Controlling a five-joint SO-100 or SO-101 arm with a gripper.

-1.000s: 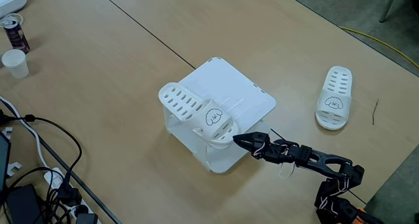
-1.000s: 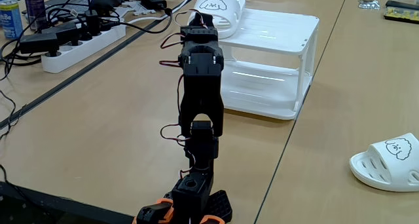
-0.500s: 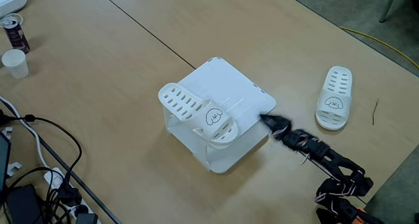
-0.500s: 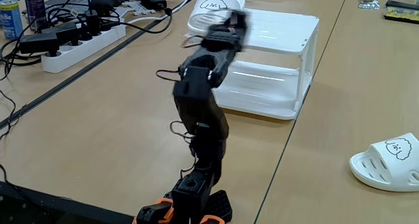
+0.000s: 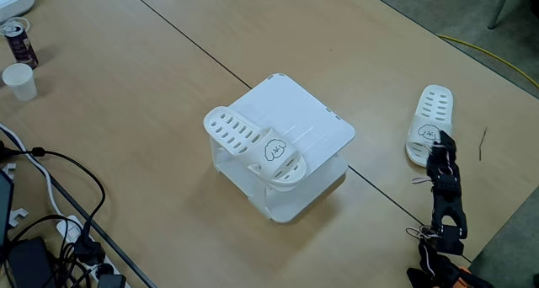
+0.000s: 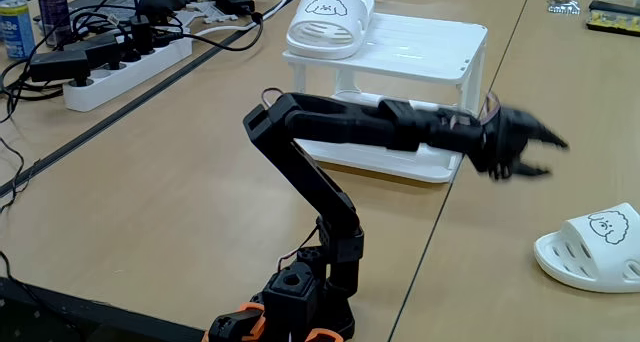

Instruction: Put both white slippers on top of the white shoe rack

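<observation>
On the flat-topped white plastic shoe rack [image 5: 295,120] one slotted white plastic slipper [image 6: 328,24] rests; my black gripper [image 6: 545,154], jaws parted and empty, hangs near the other slipper [image 6: 590,250] on the table.

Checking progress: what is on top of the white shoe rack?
One white slipper lies along the edge of the white shoe rack, its toe overhanging. The other slipper sits on the table, near the open gripper.

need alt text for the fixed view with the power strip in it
A black robot arm stretches right across a wooden table, its open tool in the air above and left of a white slipper lying on the table. Behind it, a second white slipper sits on top of a white shoe rack.
</observation>
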